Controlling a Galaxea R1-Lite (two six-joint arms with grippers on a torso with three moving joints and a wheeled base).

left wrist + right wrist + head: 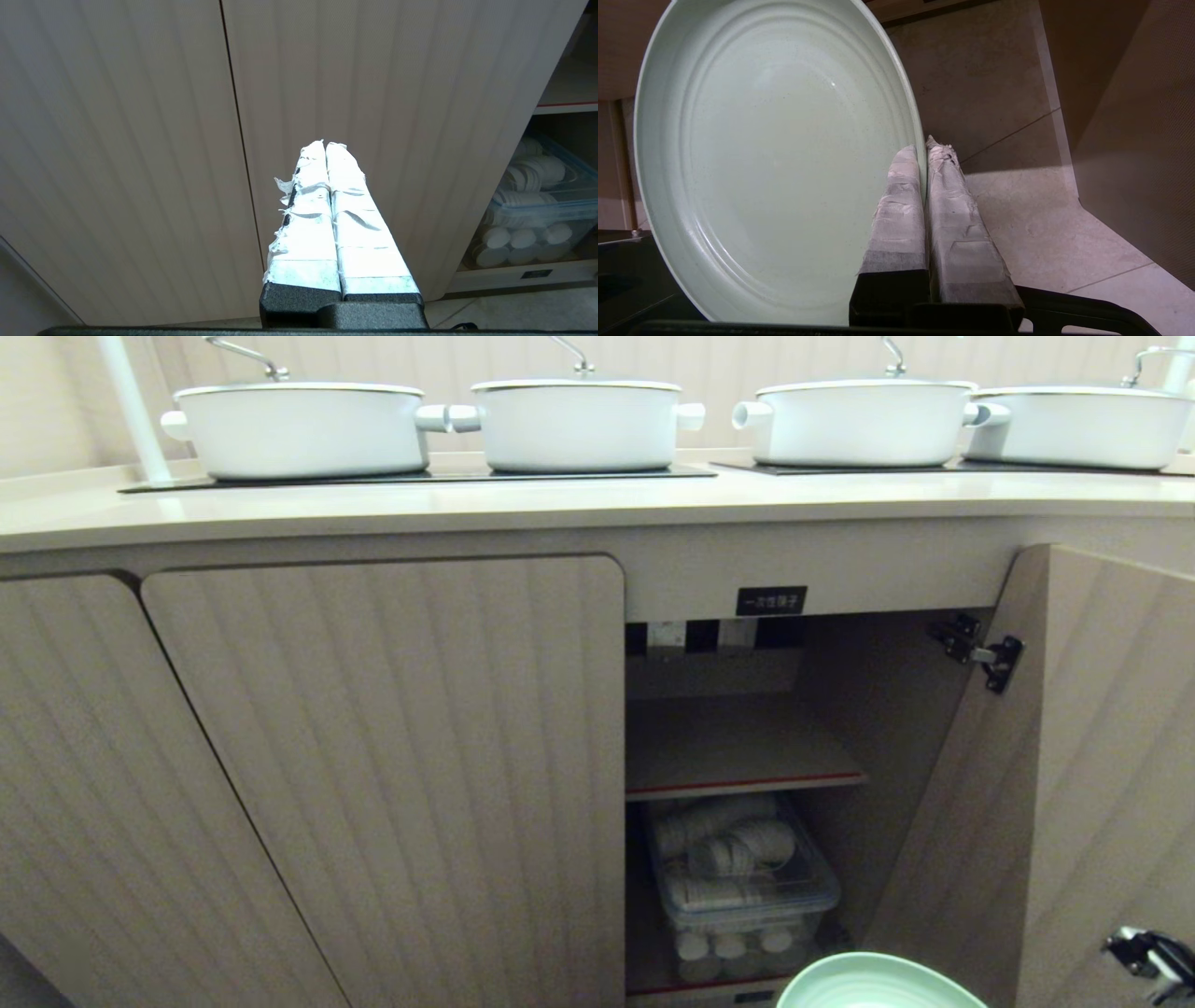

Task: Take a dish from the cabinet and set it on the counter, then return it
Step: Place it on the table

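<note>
1. White tape wraps the fingers of the right gripper, and they are pressed tight on the rim of the dish, one finger on each side of the edge.
2. Mint-green and round, the dish hangs out in the air over the tiled floor, low down in front of the open part of the cabinet. In the head view only its top edge peeks in at the bottom.
3. Just beside it on the right, the open door swings out toward the robot.
4. Inside the opening, the wooden shelf is bare. A clear box of white cups sits under it.
5. Up above runs the counter, with a bare strip along its front edge before the four white pots.
6. Off to the left, the left gripper has its fingers pressed together on nothing, pointing at the shut door.
</note>
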